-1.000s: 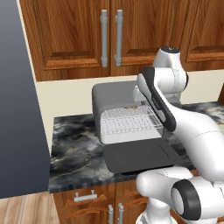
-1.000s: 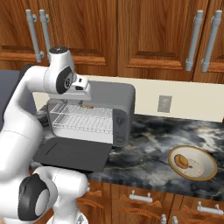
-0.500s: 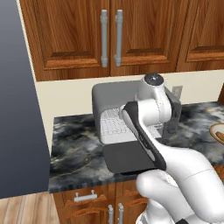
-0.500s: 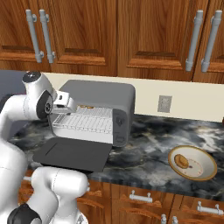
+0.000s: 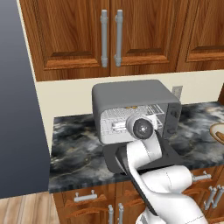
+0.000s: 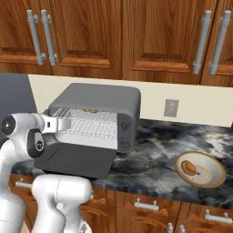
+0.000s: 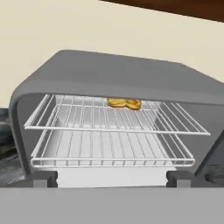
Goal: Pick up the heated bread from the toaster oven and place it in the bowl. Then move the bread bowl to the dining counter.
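Looking from behind my left shoulder, I see the boxy grey toaster oven with rounded corners (image 5: 136, 109) straight ahead of my hand, its flat dark drop-down door (image 5: 142, 156) lowered toward me, and my own wrist and hand block the middle of the white wire rack; at the far right edge a sliver of the shallow beige-tan bowl (image 5: 218, 133) sits on the dark marbled stone counter (image 5: 76, 146), well off to the right of my hand. From behind my right shoulder, my gripper (image 6: 57, 124) hangs level with the rack at the left end of the oven mouth, just outside it, and I cannot tell from this angle how the jaws stand; the small golden-brown lumpy bread (image 6: 90, 110) lies on the upper rack toward the back, ahead of my hand and a little to its right. A similar brown piece (image 6: 189, 168) already rests in the bowl. Through my hand camera the bread (image 7: 124, 103) sits dead ahead and slightly above, deep at the rear of the top rack (image 7: 116, 118), its long axis running crosswise to my reach. My fingers are spread wide and hold nothing, so I judge the coming move to be a straight reach inward above the rack.
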Motion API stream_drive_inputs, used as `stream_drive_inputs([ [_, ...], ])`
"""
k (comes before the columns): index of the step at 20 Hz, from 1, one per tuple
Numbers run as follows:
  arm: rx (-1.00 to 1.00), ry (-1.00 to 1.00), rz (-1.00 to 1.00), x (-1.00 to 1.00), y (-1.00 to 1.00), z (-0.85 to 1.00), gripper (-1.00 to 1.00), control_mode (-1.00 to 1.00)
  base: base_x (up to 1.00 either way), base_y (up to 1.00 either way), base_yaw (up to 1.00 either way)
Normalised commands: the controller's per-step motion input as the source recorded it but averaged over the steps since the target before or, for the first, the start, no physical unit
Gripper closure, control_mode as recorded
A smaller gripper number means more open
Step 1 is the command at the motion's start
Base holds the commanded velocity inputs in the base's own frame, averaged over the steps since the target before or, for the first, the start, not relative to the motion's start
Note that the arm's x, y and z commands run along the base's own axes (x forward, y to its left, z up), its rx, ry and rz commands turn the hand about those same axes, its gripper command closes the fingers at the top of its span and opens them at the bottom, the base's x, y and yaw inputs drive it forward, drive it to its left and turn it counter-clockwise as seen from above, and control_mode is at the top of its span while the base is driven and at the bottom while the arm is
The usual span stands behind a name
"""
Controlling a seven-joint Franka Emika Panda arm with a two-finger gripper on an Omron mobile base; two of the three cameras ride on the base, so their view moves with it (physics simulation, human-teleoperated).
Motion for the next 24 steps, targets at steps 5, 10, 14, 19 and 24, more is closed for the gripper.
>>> stream_drive_inputs([
  [5,0.09,-0.31,-0.01,0.12,-0.17,-0.22,-1.0,-1.0,0.0,0.0,0.0],
  [10,0.08,-0.18,0.0,0.29,-0.09,0.0,-1.0,-1.0,0.0,0.0,0.0],
  [14,0.01,-0.01,0.0,0.41,-0.06,-0.14,-1.0,-1.0,0.0,0.0,0.0],
  [19,0.0,0.0,0.0,0.35,-0.13,-0.28,-1.0,-1.0,0.0,0.0,0.0],
  [24,0.0,0.02,0.0,0.41,-0.05,-0.34,-1.0,-1.0,0.0,0.0,0.0],
])
